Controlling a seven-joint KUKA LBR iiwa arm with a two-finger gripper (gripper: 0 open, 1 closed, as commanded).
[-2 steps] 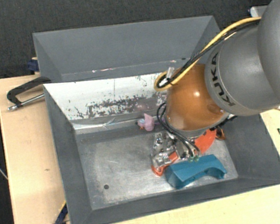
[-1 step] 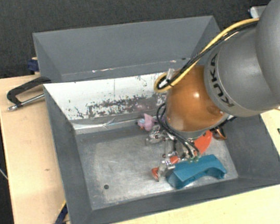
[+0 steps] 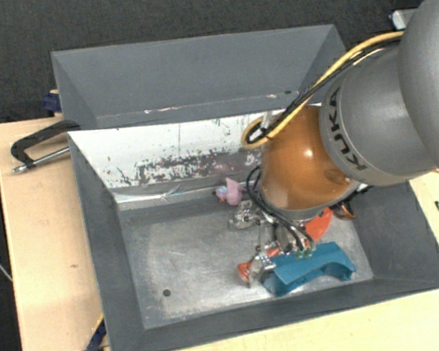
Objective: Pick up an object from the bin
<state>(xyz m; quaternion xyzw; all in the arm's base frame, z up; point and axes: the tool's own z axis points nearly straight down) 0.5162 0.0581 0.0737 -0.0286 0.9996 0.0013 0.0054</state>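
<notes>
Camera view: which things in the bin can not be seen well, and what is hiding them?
Orange-red thing: mostly under the arm's orange cover; kind unclear.
Blue curved piece: top edge covered by the gripper.
Small pink thing near the back wall: too small to identify.
Red bit at the gripper's tip: too small to name.

Blue moulded plastic piece [image 3: 310,268]: lying flat, humped at its right end, on the floor of the grey metal bin [image 3: 183,259] near the front wall, right of centre. Small pink lump [image 3: 229,191]: at the foot of the rear wall, well apart.
</notes>
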